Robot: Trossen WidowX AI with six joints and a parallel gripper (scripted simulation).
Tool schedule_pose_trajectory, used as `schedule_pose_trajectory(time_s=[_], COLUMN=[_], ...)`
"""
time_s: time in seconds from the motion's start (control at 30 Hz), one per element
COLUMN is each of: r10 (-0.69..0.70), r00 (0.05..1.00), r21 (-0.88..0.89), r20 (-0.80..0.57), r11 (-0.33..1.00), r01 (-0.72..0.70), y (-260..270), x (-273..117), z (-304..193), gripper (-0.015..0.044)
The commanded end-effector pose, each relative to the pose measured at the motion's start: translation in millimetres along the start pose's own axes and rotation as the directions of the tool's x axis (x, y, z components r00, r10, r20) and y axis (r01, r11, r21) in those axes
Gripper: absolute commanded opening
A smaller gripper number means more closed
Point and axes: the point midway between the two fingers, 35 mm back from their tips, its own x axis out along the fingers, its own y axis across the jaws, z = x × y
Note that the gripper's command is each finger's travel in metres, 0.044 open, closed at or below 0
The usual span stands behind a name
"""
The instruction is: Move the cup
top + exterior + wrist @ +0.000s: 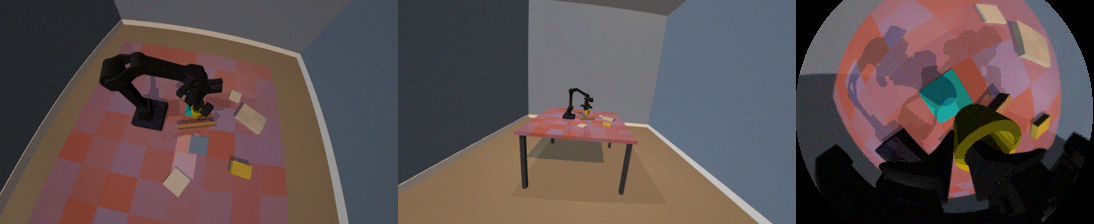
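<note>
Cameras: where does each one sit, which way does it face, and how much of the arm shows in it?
Top: high above the table, angled down; shows the whole arm, gripper shut on the yellow cup over the teal pad.
Exterior: out in the room, facing the table's front; arm small and far.
Wrist: on the arm, looking down past its fingers.
Shared by top and wrist: cup and teal pad.

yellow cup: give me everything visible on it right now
The yellow cup is a small, plain, matte round cup with an open rim. It looks roughly upright, and the hand is shut on it from above. It hangs over the teal pad, near that pad's edge, just past the wooden bar. Whether its base touches the pad cannot be told. The dark fingers hide its lower wall, and no marbles can be made out inside.
</note>
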Motion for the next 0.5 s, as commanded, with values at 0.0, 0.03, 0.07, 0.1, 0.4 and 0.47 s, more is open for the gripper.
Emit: schedule_pose_trajectory(time_s=[0.0, 0.03, 0.07, 0.1, 0.4, 0.47], r10=[0.001, 0.001, 0.001, 0.001, 0.003, 0.003], r00=[1.000, 1.000, 1.000, 1.000, 1.000, 1.000], r21=[0.004, 0.004, 0.004, 0.004, 0.004, 0.004], r20=[-0.005, -0.004, -0.004, -0.004, -0.003, -0.003], r11=[1.000, 1.000, 1.000, 1.000, 1.000, 1.000], r01=[-0.001, -0.001, -0.001, -0.001, -0.003, -0.003], y=[5.8, 7.2, 8.7, 10.1, 23.0, 25.9], x=[0.2, 0.2, 0.2, 0.1, -0.1, -0.1], z=[4.0, 5.2, 6.5, 7.7, 18.5, 20.9], gripper=[0.0000, 0.0000, 0.0000, 0.0000, 0.0000, 0.0000])
